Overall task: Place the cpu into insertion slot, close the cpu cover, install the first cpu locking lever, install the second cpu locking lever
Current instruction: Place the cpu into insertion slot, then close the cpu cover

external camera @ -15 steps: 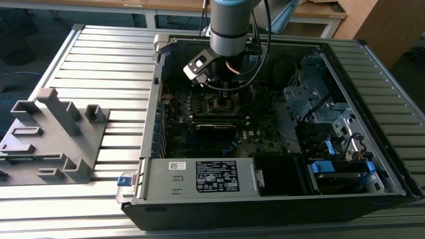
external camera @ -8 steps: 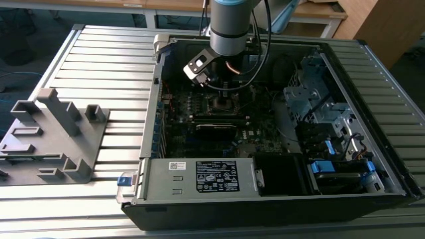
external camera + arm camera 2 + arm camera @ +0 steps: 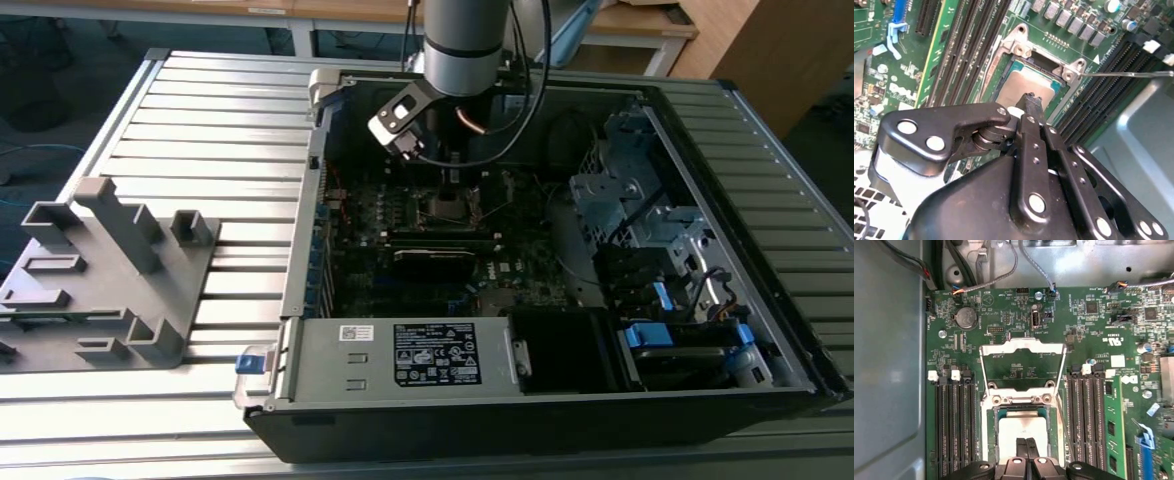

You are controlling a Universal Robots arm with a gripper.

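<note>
Already the cpu point(image 3: 1021, 430) lay seated in the insertion slot point(image 3: 990, 432), the clenched hand point(image 3: 1026, 442) empty just above it, with the cpu cover point(image 3: 1021, 344) standing open beyond the slot (a locking lever point(image 3: 1126, 74) looked unlatched).

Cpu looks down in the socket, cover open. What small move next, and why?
Probably lift the gripper straight off the cpu: it lies flat in the insertion slot under the shut gripper, and the open cpu cover could not swing down past the arm.

The motherboard point(image 3: 1004, 310) is green, the cpu cover point(image 3: 1024, 345) silvery, the gripper point(image 3: 1026, 441) black.
</note>
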